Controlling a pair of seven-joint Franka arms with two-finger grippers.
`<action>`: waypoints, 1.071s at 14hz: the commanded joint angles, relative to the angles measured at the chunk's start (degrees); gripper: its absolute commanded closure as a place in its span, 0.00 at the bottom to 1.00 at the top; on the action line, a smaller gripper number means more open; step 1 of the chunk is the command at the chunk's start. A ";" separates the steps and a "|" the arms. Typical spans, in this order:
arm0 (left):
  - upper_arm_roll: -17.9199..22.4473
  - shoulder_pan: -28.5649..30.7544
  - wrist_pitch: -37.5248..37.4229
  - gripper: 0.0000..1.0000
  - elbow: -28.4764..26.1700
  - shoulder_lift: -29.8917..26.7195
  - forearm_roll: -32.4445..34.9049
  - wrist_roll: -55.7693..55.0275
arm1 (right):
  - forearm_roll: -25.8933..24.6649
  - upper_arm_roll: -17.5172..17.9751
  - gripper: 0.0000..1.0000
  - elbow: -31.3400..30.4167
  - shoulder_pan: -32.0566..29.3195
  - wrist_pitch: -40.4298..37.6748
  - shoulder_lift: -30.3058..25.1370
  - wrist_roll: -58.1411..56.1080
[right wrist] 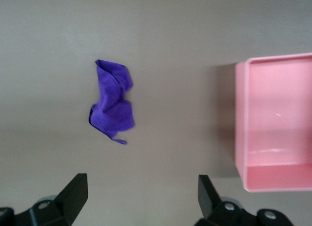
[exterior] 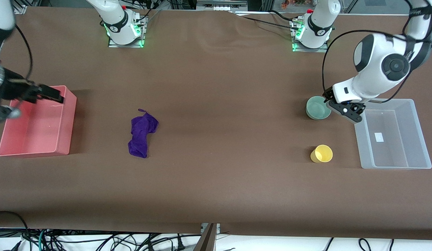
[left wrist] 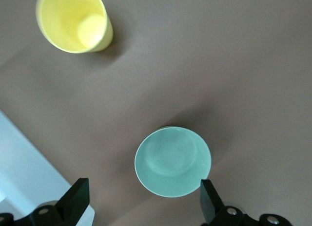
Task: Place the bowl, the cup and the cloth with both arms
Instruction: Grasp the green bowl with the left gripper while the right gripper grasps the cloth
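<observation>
Sage-green bowl (exterior: 318,108) under my left gripper (exterior: 345,111) — fingers spread wide, empty

Yellow cup (exterior: 321,153) stands nearer the camera beside the clear bin (exterior: 393,164); purple cloth (exterior: 142,133) lies mid-table; right gripper (exterior: 35,93) hangs wide open, holding nothing, over the pink bin (exterior: 68,118) — no legible writing

Brown table (exterior: 216,181) carries pink bin (exterior: 64,139); purple cloth (exterior: 142,132); green bowl (exterior: 317,108); yellow cup (exterior: 322,153); clear bin (exterior: 393,164).

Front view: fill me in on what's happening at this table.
Nothing is held yet. The left gripper, open, hangs beside the bowl, next to the clear bin. The right gripper, open, is over the pink bin. The cloth and cup lie untouched on the table.
</observation>
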 commanded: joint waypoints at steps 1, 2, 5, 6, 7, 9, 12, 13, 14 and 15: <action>-0.10 2.98 6.88 0.00 -0.38 6.60 0.90 6.78 | 0.29 0.14 0.00 0.17 3.95 3.79 3.67 5.86; -0.10 3.77 8.64 0.00 -0.55 8.97 0.90 8.62 | -0.14 0.14 0.00 0.17 4.57 5.02 5.08 6.57; -0.19 5.36 15.32 0.00 -4.40 11.90 0.98 13.55 | -1.38 0.14 0.00 -1.49 6.86 10.37 8.42 10.95; -0.19 5.36 17.69 0.00 -6.42 11.99 0.98 13.56 | -1.38 0.23 0.00 -4.46 6.95 13.61 8.34 12.02; -0.19 5.36 19.63 0.00 -8.36 11.90 0.98 13.56 | -1.38 0.32 0.00 -8.75 7.12 18.43 7.65 12.11; -0.37 4.75 20.61 0.08 -9.61 11.90 0.98 13.65 | -1.38 2.06 0.00 -17.54 6.69 28.71 6.24 12.29; -0.72 4.40 21.32 0.99 -9.35 12.43 1.16 13.73 | -1.38 3.91 0.00 -24.95 6.86 39.45 6.67 18.41; -0.98 4.40 21.40 1.00 -9.34 12.60 1.16 13.73 | -1.38 4.70 0.00 -25.05 6.86 40.44 7.54 19.92; -0.98 4.40 21.32 1.00 -9.26 12.60 1.16 13.73 | -1.38 4.80 0.00 -24.96 6.86 40.71 8.42 20.11; -0.98 4.40 21.23 1.00 -9.17 12.52 1.16 14.00 | -1.03 4.89 0.00 -25.14 6.95 41.06 8.87 20.11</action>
